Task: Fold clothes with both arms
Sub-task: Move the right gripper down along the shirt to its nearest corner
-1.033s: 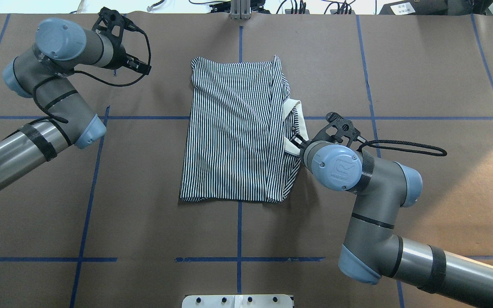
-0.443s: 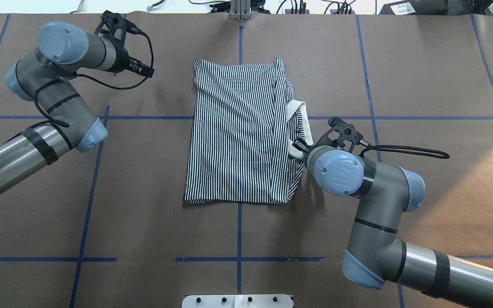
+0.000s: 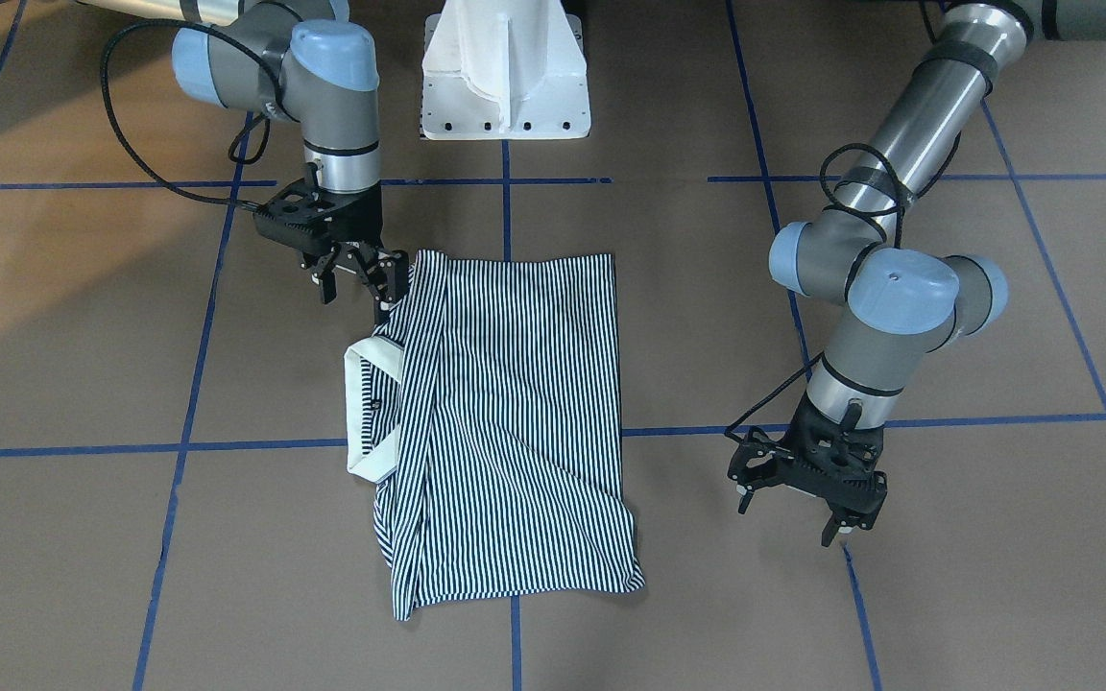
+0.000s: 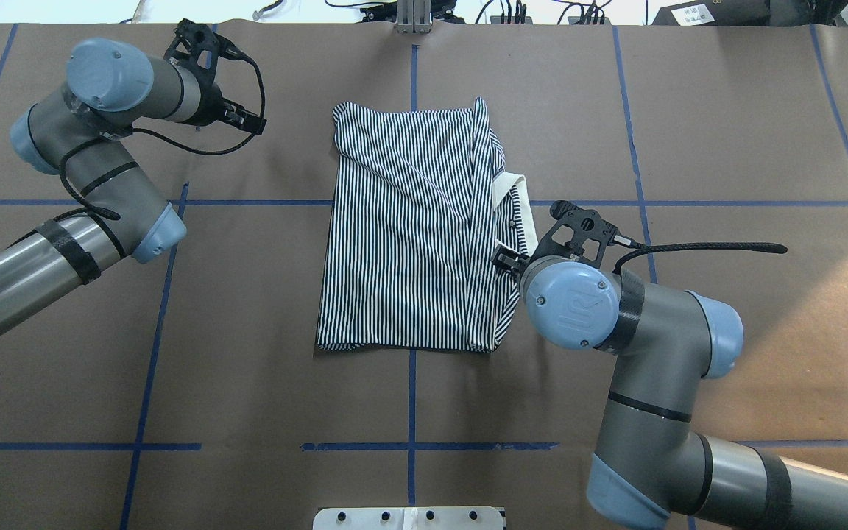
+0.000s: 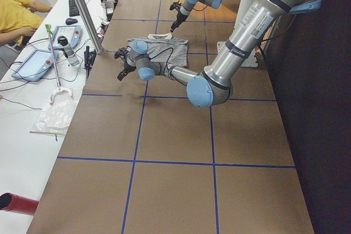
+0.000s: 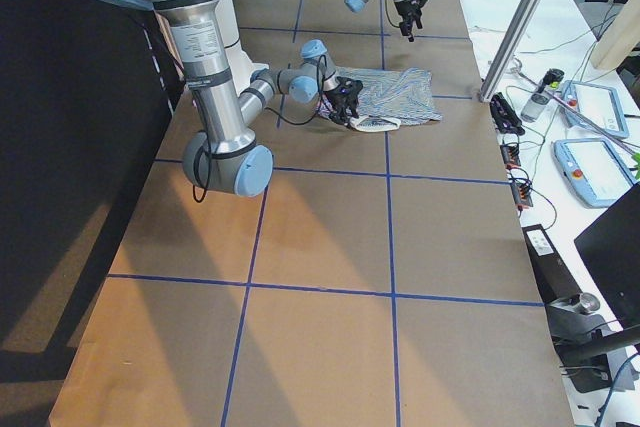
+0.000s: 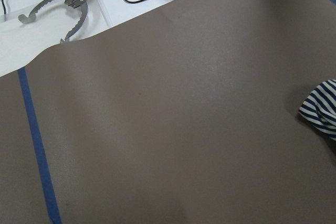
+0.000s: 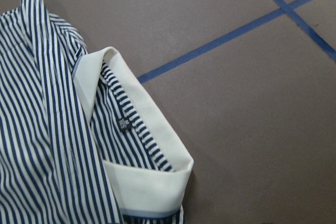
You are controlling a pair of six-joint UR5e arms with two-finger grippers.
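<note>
The striped polo shirt (image 4: 409, 228) lies folded into a rough rectangle at the table's middle, and its cream collar (image 4: 516, 199) sticks out on the robot's right side. In the front view the shirt (image 3: 515, 413) shows the collar (image 3: 361, 403) as an open loop. My right gripper (image 3: 361, 278) hovers low at the shirt's corner near the base. It is open, with one fingertip (image 3: 385, 307) right at the striped edge. The right wrist view shows the collar (image 8: 147, 129) close up. My left gripper (image 3: 793, 509) hangs open over bare paper, well clear of the shirt.
Brown paper with blue tape lines (image 4: 411, 412) covers the table. The white pedestal base (image 3: 505, 77) stands at the robot's edge. A side bench holds metal tongs (image 7: 63, 3), control tablets (image 5: 38, 61) and cables, and a person's sleeve (image 5: 13, 6) shows there.
The shirt slid a little to the robot's right and then stayed put. My right arm drew back toward the base along the shirt's edge. The left arm shifted only slightly.
</note>
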